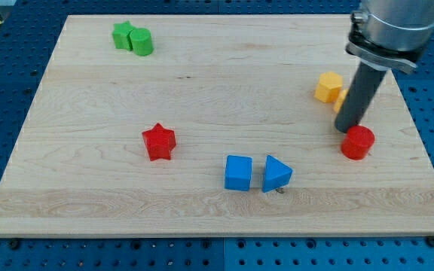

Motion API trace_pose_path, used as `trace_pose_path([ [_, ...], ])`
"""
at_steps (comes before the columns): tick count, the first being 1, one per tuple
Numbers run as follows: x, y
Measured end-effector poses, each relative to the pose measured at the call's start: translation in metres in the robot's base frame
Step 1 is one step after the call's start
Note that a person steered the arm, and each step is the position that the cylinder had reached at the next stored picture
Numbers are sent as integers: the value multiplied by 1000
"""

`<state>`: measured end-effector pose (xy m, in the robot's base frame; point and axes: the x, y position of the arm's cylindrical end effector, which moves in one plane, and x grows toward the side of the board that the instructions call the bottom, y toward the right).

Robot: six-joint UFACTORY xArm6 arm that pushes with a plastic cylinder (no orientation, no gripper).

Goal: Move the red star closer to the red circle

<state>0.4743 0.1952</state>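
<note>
The red star (158, 141) lies left of the board's middle. The red circle (358, 142) lies far off at the view's right. Between them, lower down, sit a blue square (238, 172) and a blue triangle (276, 174) side by side. My tip (346, 131) is at the end of the dark rod, just at the red circle's upper left, touching or nearly touching it. It is far to the right of the red star.
A yellow block (328, 86) sits just left of the rod, with a second yellow block (340, 98) partly hidden behind the rod. A green star (123, 35) and a green circle (142, 42) touch at the top left. The wooden board (202, 83) lies on a blue pegboard.
</note>
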Motion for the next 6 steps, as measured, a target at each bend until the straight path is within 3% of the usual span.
trace_pose_path([
  [2, 55, 5],
  [3, 54, -43],
  [4, 36, -99],
  [6, -43, -197],
])
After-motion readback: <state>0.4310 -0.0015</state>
